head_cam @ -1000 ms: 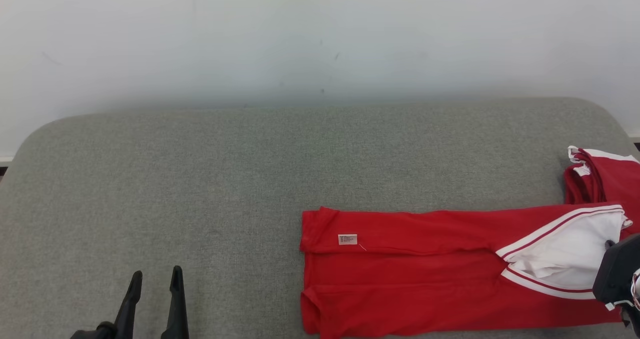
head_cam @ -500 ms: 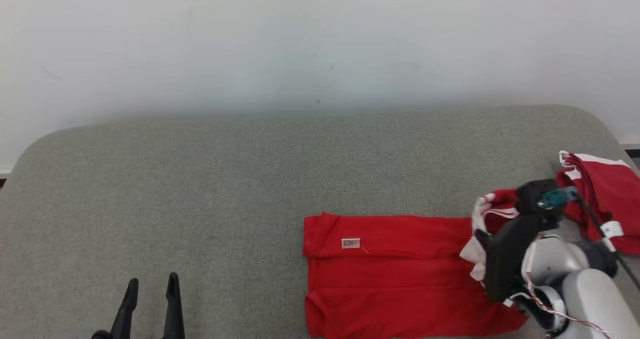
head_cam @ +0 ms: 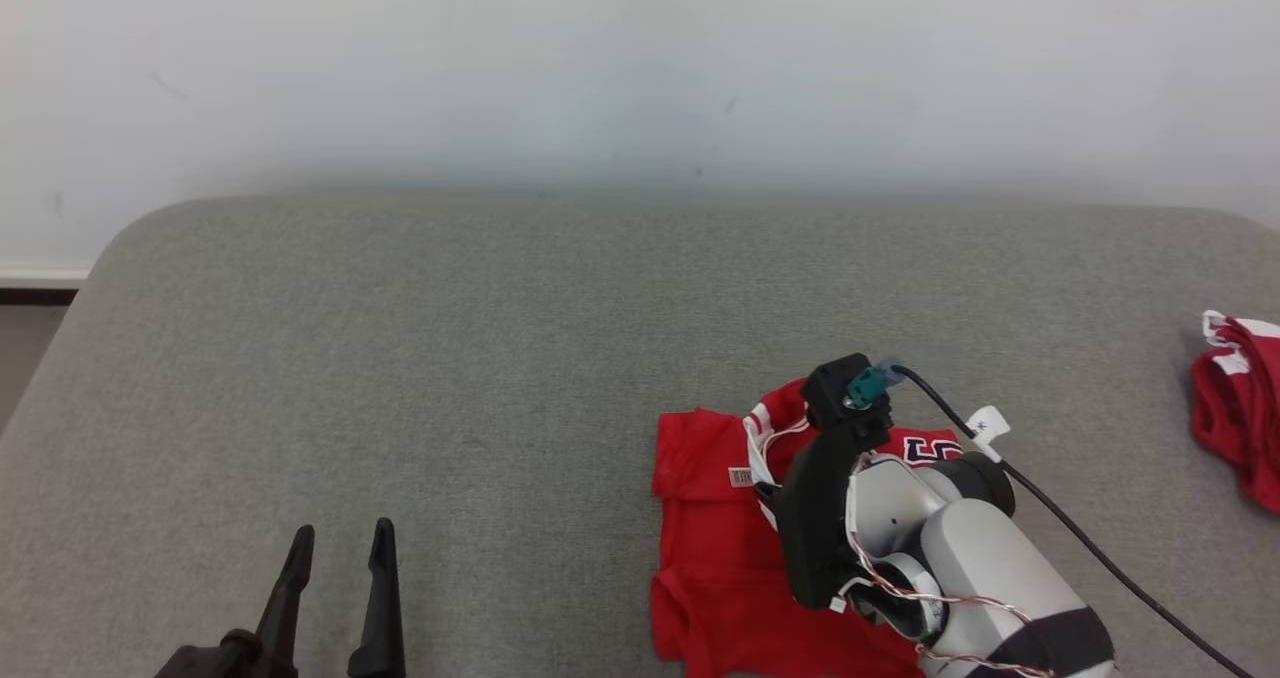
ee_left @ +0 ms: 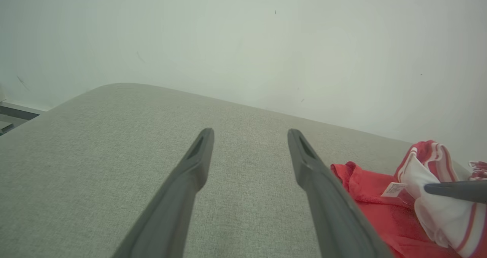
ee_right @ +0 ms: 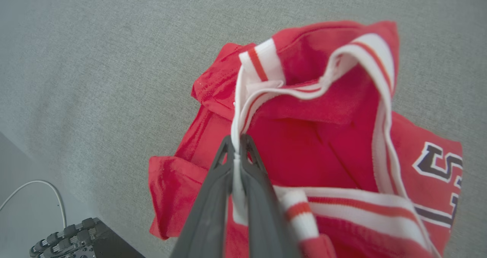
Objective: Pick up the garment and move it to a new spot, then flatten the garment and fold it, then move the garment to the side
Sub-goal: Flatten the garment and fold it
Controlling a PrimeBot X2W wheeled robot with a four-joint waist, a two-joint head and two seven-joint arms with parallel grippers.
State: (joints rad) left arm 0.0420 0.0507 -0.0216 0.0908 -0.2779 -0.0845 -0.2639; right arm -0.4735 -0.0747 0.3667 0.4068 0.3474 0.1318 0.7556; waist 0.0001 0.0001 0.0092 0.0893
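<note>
The garment, a red jersey with white-and-red striped trim, lies on the grey padded surface at the lower right of the head view, its trimmed end doubled back over the rest. My right gripper is shut on the white striped edge and holds it raised; dark-outlined white lettering shows beside it. In the head view that gripper is above the garment's left part, and the arm covers the right part. My left gripper stands open at the lower left, holding nothing, well left of the garment.
A second bunch of red cloth with white trim lies at the surface's right edge. A pale wall rises behind the surface. Past the rounded left end is floor. A white cable lies on the floor.
My right gripper has carried the garment's white-trimmed end leftward over the red body, folding it to about half its length. The head view has shifted. The left gripper stays open.
</note>
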